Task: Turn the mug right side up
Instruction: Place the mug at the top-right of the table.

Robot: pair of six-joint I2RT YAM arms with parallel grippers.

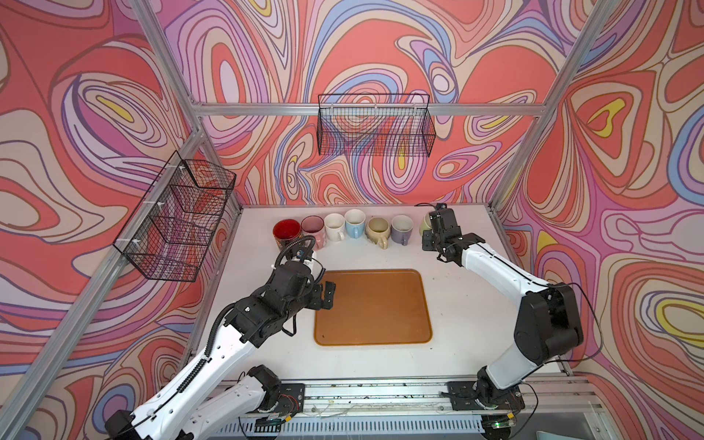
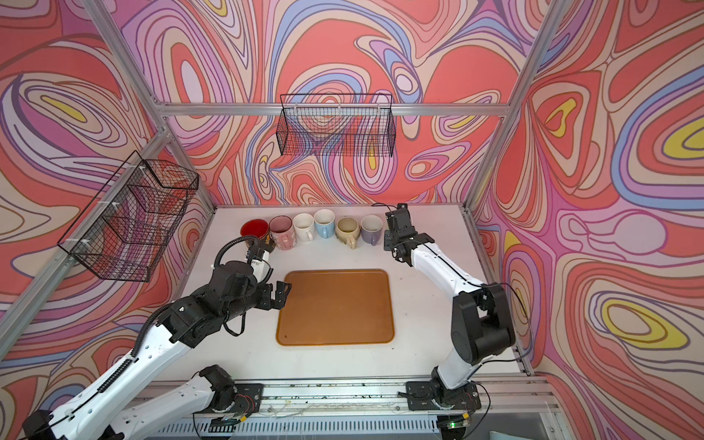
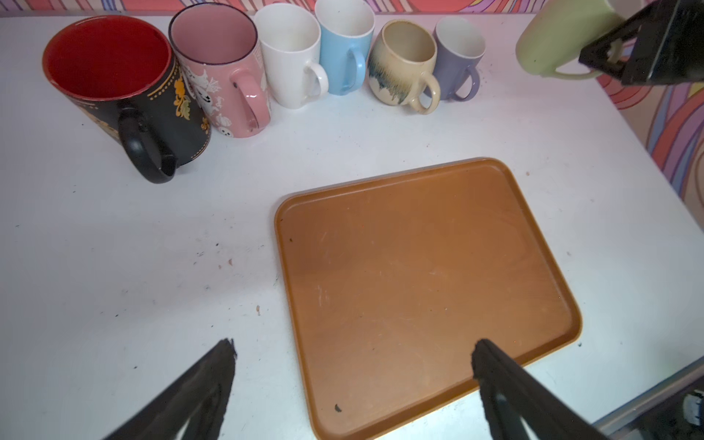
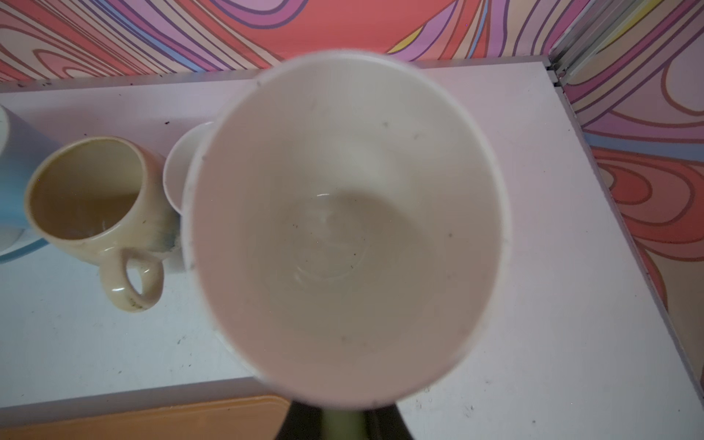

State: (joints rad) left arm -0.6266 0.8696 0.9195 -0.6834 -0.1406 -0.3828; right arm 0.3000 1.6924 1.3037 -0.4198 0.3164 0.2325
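Nearest me, the left gripper hovers over the left edge of the brown tray, its fingers spread wide and holding nothing. The tray itself is bare.

Beyond the tray's far edge six mugs stand in a row, all mouth up: a black mug with a red inside, a pink mug, a white mug, a blue mug, a cream mug and a lavender mug.

Past the tray's far right corner, just beside the lavender mug, the right gripper is pinched narrow on the handle of the pale green mug. The right wrist view looks straight into its open mouth, so I judge the flip done and the set-down in hand. Its base is clear of the table.

Next I would level the mug, lower it at the end of the row clear of the lavender one, then release the handle.
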